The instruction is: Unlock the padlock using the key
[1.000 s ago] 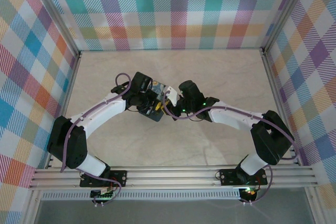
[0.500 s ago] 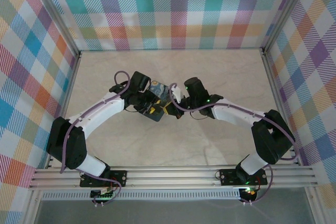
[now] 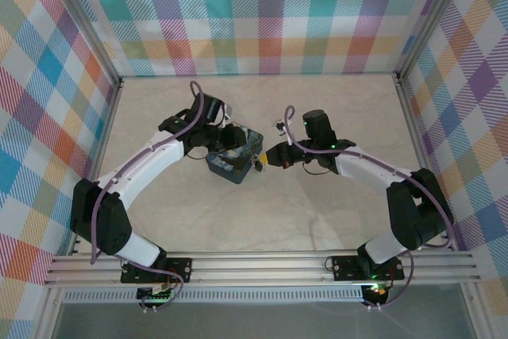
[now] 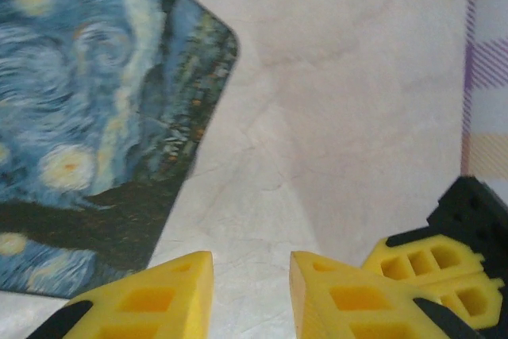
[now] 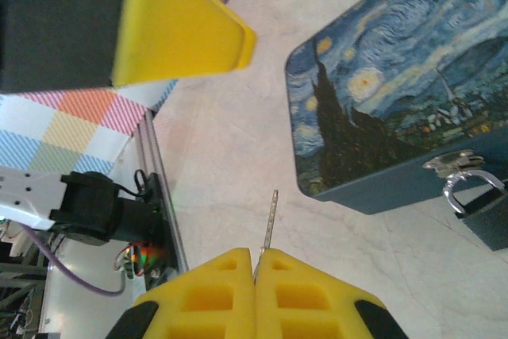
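Now the key (image 5: pixel 270 224) is pinched in the right gripper (image 5: pixel 255 258), the padlock (image 5: pixel 489 224) is seen to its right, and the left gripper (image 4: pixel 252 279) is spread.

In the right wrist view the padlock (image 5: pixel 486 216) is cut by the right edge, so part of its body is lost. The key (image 5: pixel 270 224) shows just a thin blade; its head is buried between the pressed-together fingers of the right gripper (image 5: pixel 255 258). The tin (image 5: pixel 397 77) runs off the top and right edges (in the blurred left wrist view it leaves by the top and left). From above, padlock and key are too small to make out, and the left gripper (image 3: pixel 230 139) covers one corner of the tin.
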Action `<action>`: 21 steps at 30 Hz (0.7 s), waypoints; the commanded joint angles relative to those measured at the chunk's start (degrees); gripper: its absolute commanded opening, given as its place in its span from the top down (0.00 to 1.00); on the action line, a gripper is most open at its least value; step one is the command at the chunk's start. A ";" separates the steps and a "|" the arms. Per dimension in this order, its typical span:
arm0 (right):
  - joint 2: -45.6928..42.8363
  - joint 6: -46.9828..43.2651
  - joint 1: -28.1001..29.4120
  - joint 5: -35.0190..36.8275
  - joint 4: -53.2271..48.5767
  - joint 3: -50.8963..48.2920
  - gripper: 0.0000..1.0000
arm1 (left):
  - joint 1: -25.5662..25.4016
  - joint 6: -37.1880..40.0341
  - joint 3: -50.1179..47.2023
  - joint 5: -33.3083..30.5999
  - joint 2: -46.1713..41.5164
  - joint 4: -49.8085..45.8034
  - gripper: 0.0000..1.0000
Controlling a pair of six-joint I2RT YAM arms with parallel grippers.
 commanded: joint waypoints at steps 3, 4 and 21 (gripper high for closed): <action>-2.80 0.49 -0.58 -4.57 -2.33 2.05 1.00 | 0.39 11.39 -2.69 14.32 -1.15 7.47 0.66; -2.98 -0.43 -0.60 -3.30 -4.13 2.76 1.00 | 0.45 10.70 -2.58 12.74 -0.73 6.80 0.65; -5.59 -14.23 4.24 15.50 -8.08 3.61 0.99 | 1.86 -30.27 -4.82 17.79 7.62 14.43 0.60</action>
